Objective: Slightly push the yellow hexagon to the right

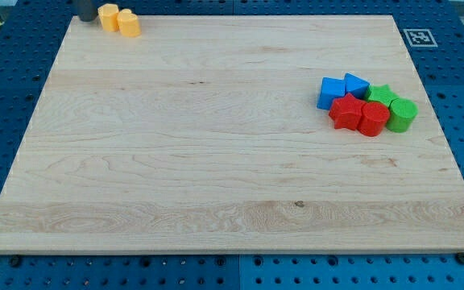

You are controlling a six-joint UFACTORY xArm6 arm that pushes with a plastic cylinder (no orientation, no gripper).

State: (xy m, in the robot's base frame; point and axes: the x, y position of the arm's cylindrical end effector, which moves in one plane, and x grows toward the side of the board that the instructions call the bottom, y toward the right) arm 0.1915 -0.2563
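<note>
Two yellow blocks sit touching each other at the board's top left corner. The left one [108,16] looks like the yellow hexagon. The right one [129,24] has a shape I cannot make out. My dark rod comes down at the view's top edge. My tip [85,19] rests just left of the left yellow block, close to it or touching it; I cannot tell which.
A tight cluster lies at the board's right: a blue cube [329,93], a blue wedge [356,84], a green star [381,94], a green cylinder [402,115], a red star [345,112] and a red round block [373,119]. The board's top edge [232,14] runs just behind the yellow blocks.
</note>
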